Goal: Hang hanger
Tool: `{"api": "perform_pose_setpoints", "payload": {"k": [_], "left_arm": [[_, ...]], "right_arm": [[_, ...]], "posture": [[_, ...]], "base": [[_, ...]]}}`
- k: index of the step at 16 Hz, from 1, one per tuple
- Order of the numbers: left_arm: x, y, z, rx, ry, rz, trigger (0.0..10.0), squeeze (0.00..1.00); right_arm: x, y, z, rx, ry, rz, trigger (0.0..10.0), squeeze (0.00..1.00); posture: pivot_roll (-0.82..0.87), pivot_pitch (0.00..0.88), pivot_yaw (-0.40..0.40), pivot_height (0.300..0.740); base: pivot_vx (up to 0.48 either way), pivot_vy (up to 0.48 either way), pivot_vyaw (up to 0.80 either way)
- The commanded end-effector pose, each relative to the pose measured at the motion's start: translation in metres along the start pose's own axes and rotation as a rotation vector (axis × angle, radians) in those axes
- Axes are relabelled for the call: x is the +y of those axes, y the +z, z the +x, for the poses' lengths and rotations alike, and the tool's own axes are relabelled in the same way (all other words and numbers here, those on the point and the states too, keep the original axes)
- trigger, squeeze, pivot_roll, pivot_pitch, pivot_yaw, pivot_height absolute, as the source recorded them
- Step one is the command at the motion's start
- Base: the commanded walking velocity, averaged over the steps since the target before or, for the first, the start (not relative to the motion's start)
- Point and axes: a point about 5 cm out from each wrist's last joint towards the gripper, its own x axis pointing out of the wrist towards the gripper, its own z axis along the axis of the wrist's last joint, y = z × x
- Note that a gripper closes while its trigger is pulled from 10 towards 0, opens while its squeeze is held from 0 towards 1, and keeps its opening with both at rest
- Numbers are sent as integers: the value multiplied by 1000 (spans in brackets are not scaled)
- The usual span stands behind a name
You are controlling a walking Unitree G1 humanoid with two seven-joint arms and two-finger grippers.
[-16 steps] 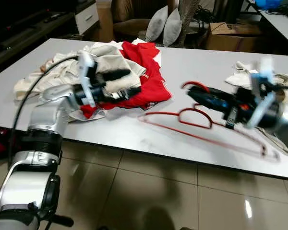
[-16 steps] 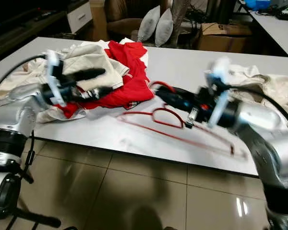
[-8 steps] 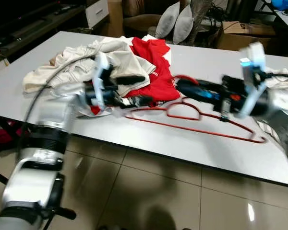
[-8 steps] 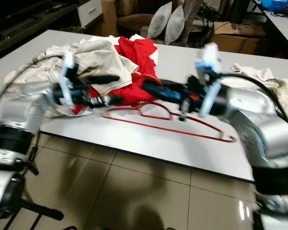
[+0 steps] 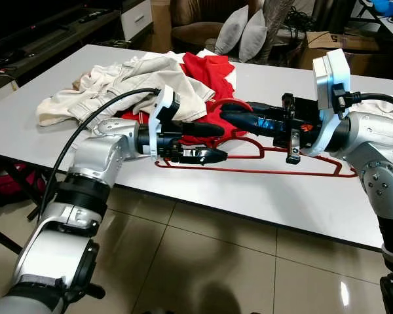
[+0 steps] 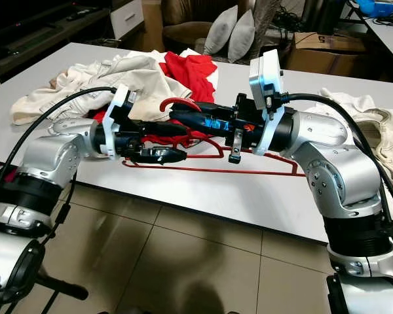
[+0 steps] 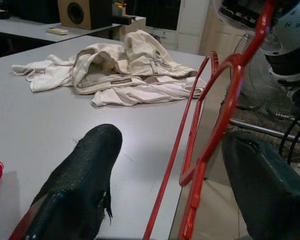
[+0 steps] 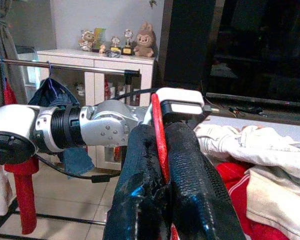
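The right wrist view shows what the head views only hint at: the right gripper has its jaws pressed tight together on a thin red bar of the hanger, with the left arm's silver forearm just beyond them and a clothes rail with hanging garments further back in the room. The left wrist view shows the left gripper with its jaws spread wide, the hanger's red wire running up between the two black fingers without either one pressing on it.

From the head, the hanger lies along the near part of the white table, its hook raised over the red garment, its long bar just above the table top. The two grippers meet over it, nearly tip to tip. A heap of cream clothes lies on the red garment behind the left arm, and more cream cloth sits at the table's right end. Two grey cushions stand beyond the table.

Compared with half a second ago, the grippers have drawn closer together and the picture is sharp.
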Motion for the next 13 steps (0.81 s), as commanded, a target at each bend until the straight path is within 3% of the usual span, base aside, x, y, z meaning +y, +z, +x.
{"api": "perform_pose_setpoints", "payload": {"k": [1, 6, 13], "left_arm": [[-2, -3, -8, 21, 20, 7, 0, 0], [2, -5, -19, 55, 89, 54, 0, 0], [9, -4, -19, 76, 162, 91, 0, 0]], "right_arm": [[-3, 8, 2, -30, 10, -40, 10000, 0], [-7, 8, 7, -39, 27, -50, 10000, 0], [-5, 5, 10, -52, 38, -46, 10000, 0]], "posture": [[-119, 0, 60, 740], [-105, 0, 40, 740], [-104, 0, 43, 740]], "base": [[0, 0, 0], [0, 0, 0], [0, 0, 0]]}}
